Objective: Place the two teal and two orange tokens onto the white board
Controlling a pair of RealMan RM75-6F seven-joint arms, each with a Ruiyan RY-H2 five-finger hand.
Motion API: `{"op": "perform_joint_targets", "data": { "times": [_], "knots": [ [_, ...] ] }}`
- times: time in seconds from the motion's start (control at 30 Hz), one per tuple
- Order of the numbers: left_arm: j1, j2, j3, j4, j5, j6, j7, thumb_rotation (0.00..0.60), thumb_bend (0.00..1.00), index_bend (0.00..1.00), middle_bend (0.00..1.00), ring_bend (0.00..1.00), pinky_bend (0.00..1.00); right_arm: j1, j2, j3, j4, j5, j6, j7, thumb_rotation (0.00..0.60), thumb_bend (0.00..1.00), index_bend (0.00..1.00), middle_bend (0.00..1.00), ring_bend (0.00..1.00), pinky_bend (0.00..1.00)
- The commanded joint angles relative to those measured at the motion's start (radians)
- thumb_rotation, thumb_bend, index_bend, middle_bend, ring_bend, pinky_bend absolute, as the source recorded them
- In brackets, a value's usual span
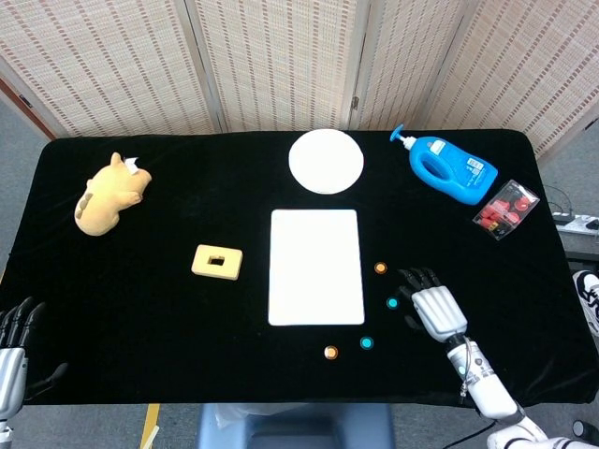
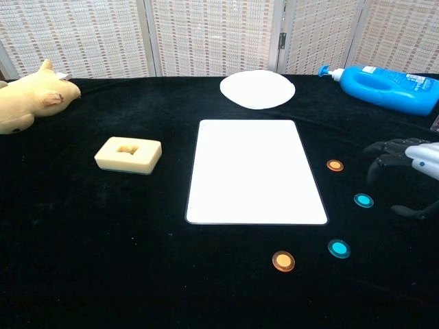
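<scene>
Right hand (image 1: 433,309) empty, fingers spread, beside teal token (image 1: 393,303).

We only see part of the left hand (image 1: 11,351) at the frame's corner, and the right hand (image 2: 411,171) gets clipped in the chest view.

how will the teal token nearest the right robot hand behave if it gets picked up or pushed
The teal token looks like a thin flat disc lying flush on the black cloth, so it probably slides rather than rolls. Being so low, it likely gives the right robot hand little edge to pinch. It appears small, so probably light.
</scene>
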Motion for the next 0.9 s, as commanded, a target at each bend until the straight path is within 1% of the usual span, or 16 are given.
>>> {"op": "perform_joint_targets", "data": {
  "times": [0.03, 0.23, 0.63, 0.9],
  "knots": [
    [0.001, 0.001, 0.0, 0.002, -0.001, 0.0, -0.001, 0.6, 0.21, 0.0, 0.0, 0.01, 0.0, 0.029, -0.044, 0.019, 0.044, 0.026, -0.033, -0.013, 0.6, 0.41, 0.36, 0.12, 0.03, 0.0],
    [0.004, 0.002, 0.001, 0.006, -0.006, -0.002, -0.006, 0.6, 0.21, 0.0, 0.0, 0.01, 0.0, 0.049, -0.073, 0.025, 0.075, 0.042, -0.049, -0.027, 0.6, 0.41, 0.38, 0.12, 0.03, 0.0],
    [0.002, -0.002, -0.001, 0.012, -0.01, -0.009, -0.009, 0.6, 0.21, 0.0, 0.0, 0.01, 0.0, 0.051, -0.074, 0.011, 0.084, 0.051, -0.049, -0.027, 0.6, 0.41, 0.41, 0.13, 0.04, 0.0],
    [0.003, -0.003, -0.001, 0.016, -0.016, -0.015, -0.011, 0.6, 0.21, 0.0, 0.0, 0.01, 0.0, 0.058, -0.084, 0.011, 0.096, 0.066, -0.058, -0.038, 0.6, 0.41, 0.42, 0.13, 0.04, 0.0]
  ]
}}
